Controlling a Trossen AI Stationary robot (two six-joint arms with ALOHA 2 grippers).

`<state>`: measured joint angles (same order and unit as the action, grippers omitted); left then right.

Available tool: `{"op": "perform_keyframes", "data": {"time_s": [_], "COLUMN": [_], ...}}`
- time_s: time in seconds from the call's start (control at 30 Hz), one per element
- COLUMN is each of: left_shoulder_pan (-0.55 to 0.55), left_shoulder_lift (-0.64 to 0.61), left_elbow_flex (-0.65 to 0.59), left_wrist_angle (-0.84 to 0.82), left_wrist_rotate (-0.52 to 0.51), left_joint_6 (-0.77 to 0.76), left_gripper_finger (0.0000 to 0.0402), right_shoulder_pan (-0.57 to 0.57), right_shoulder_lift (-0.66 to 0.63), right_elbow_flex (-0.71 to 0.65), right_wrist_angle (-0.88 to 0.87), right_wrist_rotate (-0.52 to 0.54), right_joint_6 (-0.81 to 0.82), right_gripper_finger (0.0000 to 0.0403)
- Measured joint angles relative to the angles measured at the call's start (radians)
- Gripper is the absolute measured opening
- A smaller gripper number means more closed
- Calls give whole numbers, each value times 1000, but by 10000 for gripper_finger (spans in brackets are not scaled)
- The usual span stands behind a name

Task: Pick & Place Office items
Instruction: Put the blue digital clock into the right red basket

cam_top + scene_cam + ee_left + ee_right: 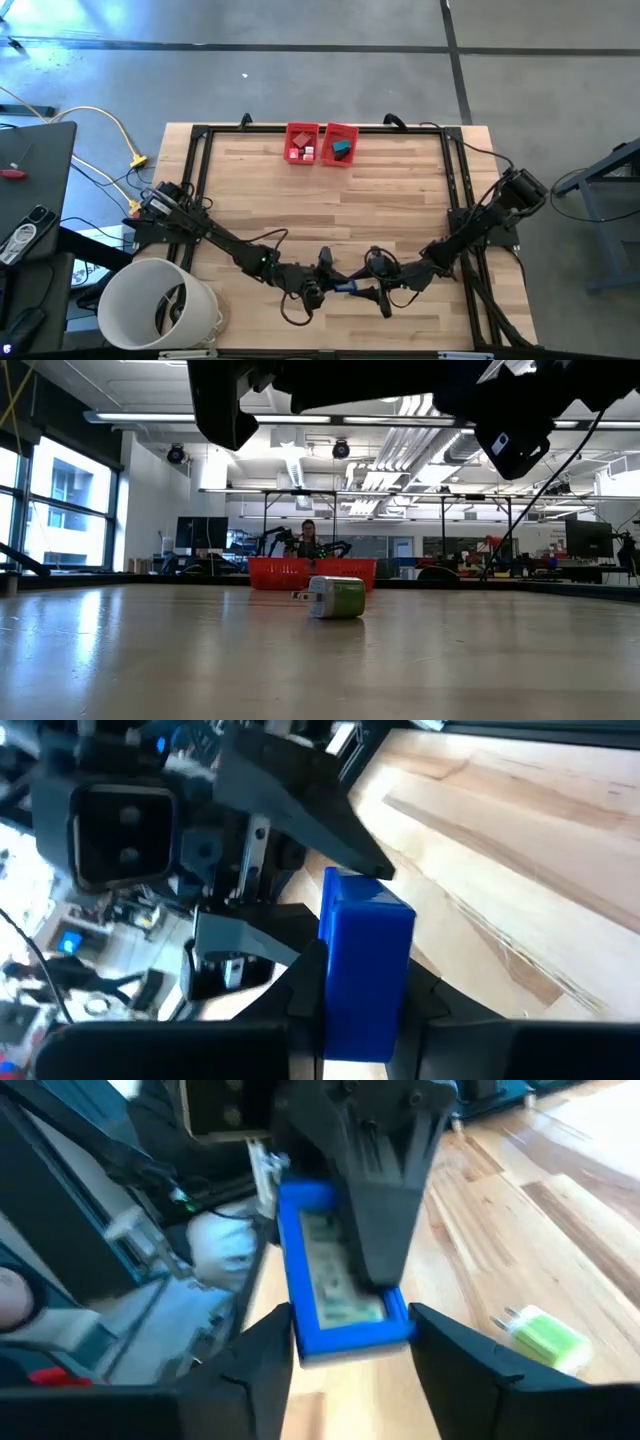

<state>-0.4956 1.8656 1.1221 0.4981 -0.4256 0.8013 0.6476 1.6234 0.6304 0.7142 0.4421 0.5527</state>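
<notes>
Holding blue block [362, 965] near the worktop's front edge: left gripper [360, 1010] clamped on its flat sides, right gripper [350, 1345] parted around it; seemingly rigid, light, smooth.

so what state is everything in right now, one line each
blue block: off the table, held between both arms
left end effector: shut on the blue block
right end effector: around the same block, grip unclear
green and white plug: lying on its side on the table, untouched
left red bin: upright, holds small pieces
right red bin: upright, holds a teal piece
white bucket: upright beside the table
</notes>
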Motion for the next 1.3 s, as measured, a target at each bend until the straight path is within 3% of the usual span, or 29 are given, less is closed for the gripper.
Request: {"op": "perform_keyframes", "data": {"time_s": [0.4, 0.6, 0.8, 1.03, 1.3], "left_shoulder_pan": [-1, -10, 2, 52, 110], "left_shoulder_lift": [0, 0, -1, -28, -51], "left_elbow_flex": [2, 2, 2, 2, 1], "left_wrist_angle": [6, 12, -5, -95, -128], "left_wrist_rotate": [-26, -206, -313, -309, -226], "left_joint_6": [-88, -229, -302, -400, -553], "left_gripper_finger": [45, 45, 45, 45, 47], "right_shoulder_pan": [0, 10, 35, 47, 47], "right_shoulder_lift": [3, 3, 2, 2, 2], "right_elbow_flex": [-1, -1, -1, -1, -1], "right_wrist_angle": [-12, -53, -79, -87, -137], "right_wrist_rotate": [4, -12, -15, -15, -15], "right_joint_6": [21, 29, 56, 55, 25], "right_gripper_finger": [317, 372, 381, 370, 368]}}
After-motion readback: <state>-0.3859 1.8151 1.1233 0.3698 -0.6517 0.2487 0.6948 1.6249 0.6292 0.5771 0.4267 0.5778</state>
